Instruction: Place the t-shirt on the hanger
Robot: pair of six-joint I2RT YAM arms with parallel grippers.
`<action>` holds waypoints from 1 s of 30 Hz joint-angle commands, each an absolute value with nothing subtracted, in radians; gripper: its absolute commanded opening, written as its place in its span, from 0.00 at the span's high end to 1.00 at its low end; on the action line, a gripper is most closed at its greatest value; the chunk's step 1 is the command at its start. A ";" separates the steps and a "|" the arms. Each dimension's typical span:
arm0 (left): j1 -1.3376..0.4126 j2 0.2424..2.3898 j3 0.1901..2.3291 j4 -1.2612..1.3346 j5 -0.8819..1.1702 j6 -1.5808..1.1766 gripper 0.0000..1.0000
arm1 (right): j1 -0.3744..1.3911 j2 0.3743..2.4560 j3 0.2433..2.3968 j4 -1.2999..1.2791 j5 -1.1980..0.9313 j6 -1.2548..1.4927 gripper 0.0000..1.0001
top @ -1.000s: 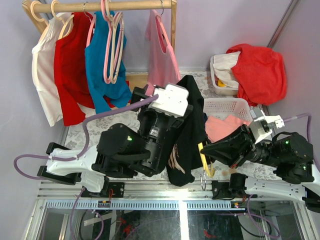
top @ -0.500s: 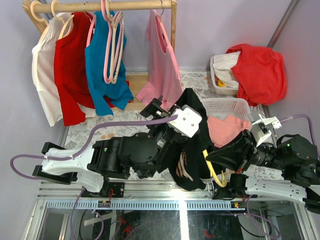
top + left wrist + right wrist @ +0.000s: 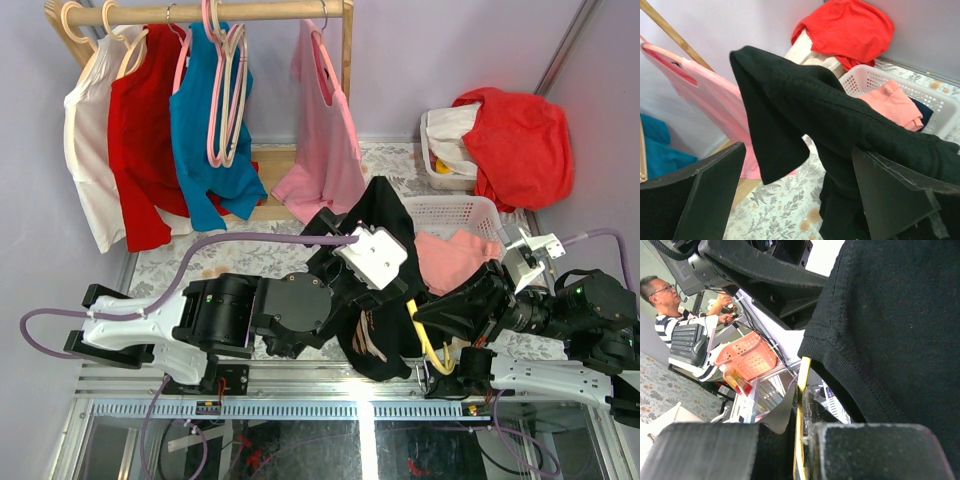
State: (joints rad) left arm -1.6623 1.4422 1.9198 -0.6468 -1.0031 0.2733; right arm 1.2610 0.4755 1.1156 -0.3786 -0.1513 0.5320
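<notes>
hanger [image 3: 428, 340]: mostly hidden under t-shirt [image 3: 385, 215], short yellow strip showing | print [image 3: 368, 322]: creased, unreadable | t-shirt: cut off at wrist-view edges

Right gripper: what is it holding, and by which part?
The yellow hanger, pinched on its thin bar just below the hem of the black t-shirt.

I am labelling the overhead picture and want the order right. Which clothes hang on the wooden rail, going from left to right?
white shirt → red shirt → blue shirt → pink shirt
</notes>
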 commanded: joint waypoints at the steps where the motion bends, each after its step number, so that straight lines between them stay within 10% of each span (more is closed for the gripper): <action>1: -2.198 1.406 1.899 -0.705 -0.932 0.155 0.12 | 1.257 0.467 1.158 -0.290 -0.141 0.516 1.00; 30: -2.195 1.191 1.522 -0.428 -0.693 0.172 0.14 | 1.257 0.529 1.161 -0.229 -0.181 0.521 1.00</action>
State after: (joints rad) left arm -1.6627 1.2137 1.5448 -0.5617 -0.7349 0.1257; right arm 1.2610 0.5163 1.1156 -0.3557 -0.1513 0.5312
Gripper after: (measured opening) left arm 0.862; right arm 0.023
